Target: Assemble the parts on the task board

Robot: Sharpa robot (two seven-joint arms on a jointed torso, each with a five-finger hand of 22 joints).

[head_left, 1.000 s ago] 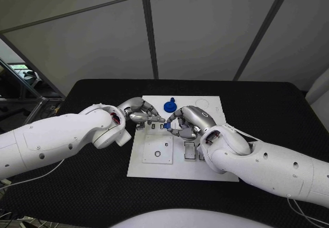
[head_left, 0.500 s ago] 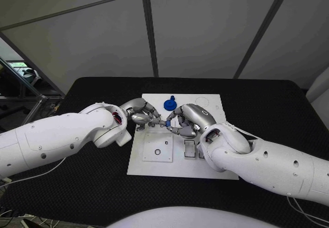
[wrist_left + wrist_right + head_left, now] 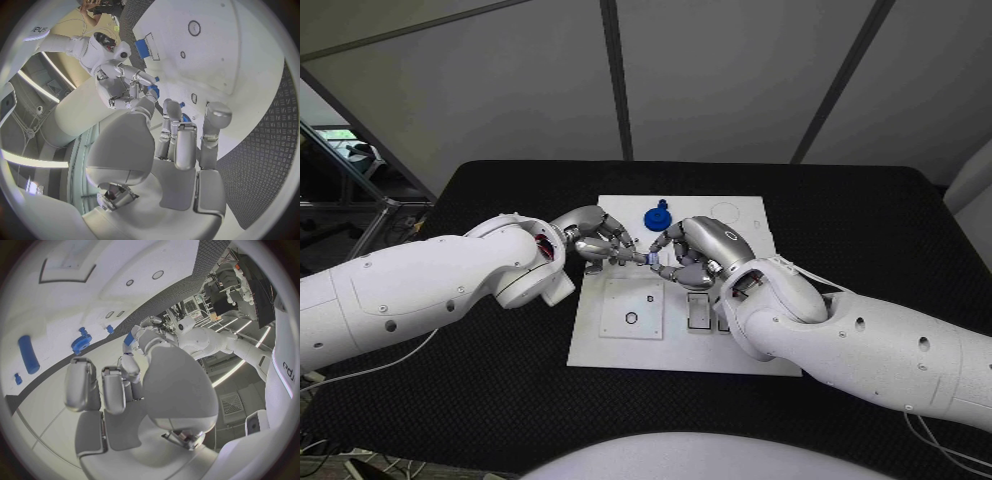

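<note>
Over the task board (image 3: pixel 678 345) middle | left hand (image 3: pixel 593 240) and right hand (image 3: pixel 692 255) meet fingertip to fingertip, both pinching a small blue part (image 3: pixel 651 259), looks like a handoff | blue knob-shaped part (image 3: pixel 659 215) waits further back

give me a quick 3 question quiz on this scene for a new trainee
1. True or false: the blue part at the far side of the task board stands clear of both hands.
2. Where do the left hand and right hand meet? A) over the board B) off the board, on the black table
3. Fill in: the small piece between the two hands' fingertips is coloured ____.

Key: 1 true; 2 A; 3 blue
</note>
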